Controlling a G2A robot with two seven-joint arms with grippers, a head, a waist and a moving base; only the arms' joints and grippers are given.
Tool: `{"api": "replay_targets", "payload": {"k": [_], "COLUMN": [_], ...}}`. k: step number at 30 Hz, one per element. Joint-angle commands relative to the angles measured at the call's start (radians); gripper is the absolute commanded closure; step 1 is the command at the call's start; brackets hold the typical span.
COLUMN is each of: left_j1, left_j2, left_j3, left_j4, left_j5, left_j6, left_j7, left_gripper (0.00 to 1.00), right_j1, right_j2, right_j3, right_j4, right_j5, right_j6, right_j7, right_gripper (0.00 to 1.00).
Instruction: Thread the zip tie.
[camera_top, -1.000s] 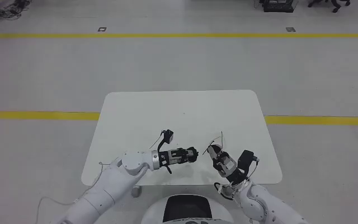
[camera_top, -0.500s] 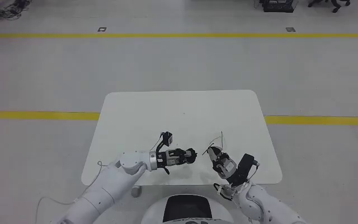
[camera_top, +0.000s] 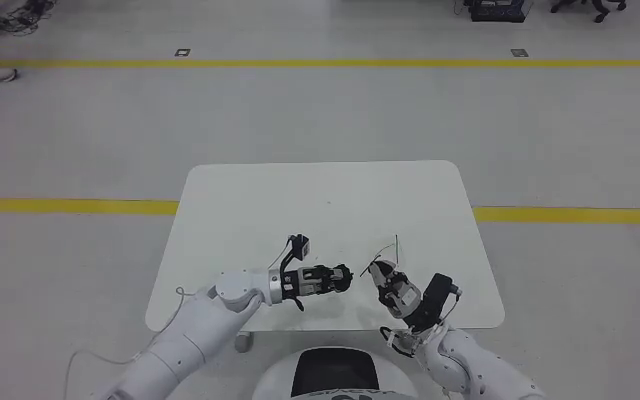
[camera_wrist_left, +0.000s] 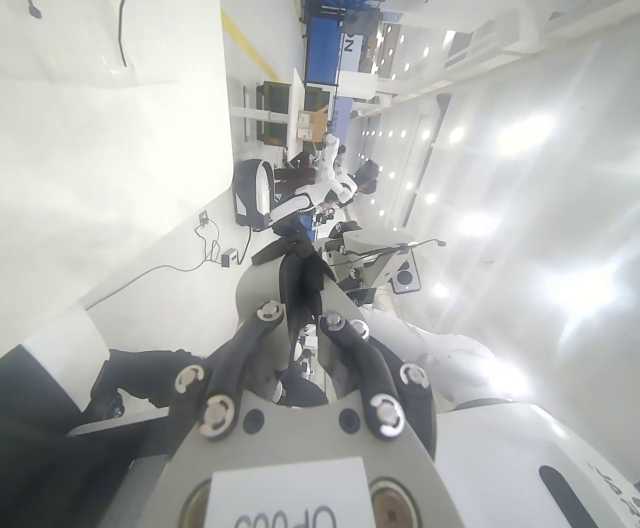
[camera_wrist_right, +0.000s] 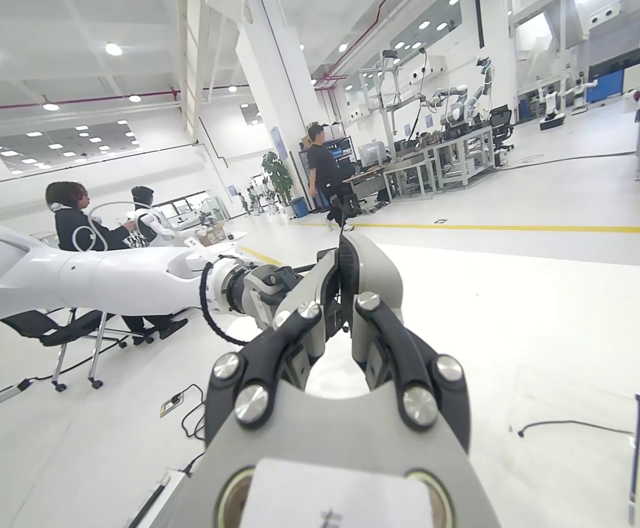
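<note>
Right pincer (camera_wrist_right: 344, 250): you have its two fingers pressed flat together on the zip tie (camera_wrist_right: 342, 229), a thin black strip whose end pokes out just past the fingertips. Fingers are grey metal with black ribbed pads. The linkage bars are black, pinned with shiny round studs.

Left pincer (camera_wrist_left: 298, 265): closed as well. Something dark with an uneven edge sits at its tips, and you cannot tell what it is.

From the top view, both pincers are over the near part of the table (camera_top: 250, 200), tips pointed at each other, near but apart: the left one (camera_top: 346, 275) beside the right one (camera_top: 376, 268).

The table is white and smooth with rounded corners. A thin dark strand (camera_top: 392, 244) lies on it just beyond the right pincer, bent partway along. Your right wrist view shows the strand (camera_wrist_right: 570, 425) flat on the surface, with a small knob at one end. A tiny dark speck (camera_top: 327, 201) sits mid-table. The floor is pale and glossy, crossed by two yellow lines (camera_top: 100, 205).
</note>
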Motion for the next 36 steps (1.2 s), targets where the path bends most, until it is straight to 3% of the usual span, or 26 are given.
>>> {"api": "replay_targets", "payload": {"k": [1, 27, 36], "left_j1": [0.002, 0.016, 0.019], "left_j2": [0.001, 0.009, 0.008], "left_j3": [0.0, -0.005, -0.001], "left_j4": [-0.004, -0.023, -0.028], "left_j5": [0.006, 0.038, 0.044], "left_j6": [-0.001, -0.038, -0.032], "left_j7": [0.007, 0.044, 0.06], "left_gripper": [1.0, 1.0, 1.0], "right_j1": [0.0, -0.001, -0.002], "right_j2": [-0.002, -0.033, -0.036], "right_j3": [0.0, 0.014, 0.017], "right_j4": [0.0, 0.035, 0.035], "right_j5": [-0.002, 0.001, 0.0], "right_j6": [0.0, 0.001, 0.0], "right_j7": [-0.003, -0.013, -0.012], "right_gripper": [1.0, 1.0, 1.0]}}
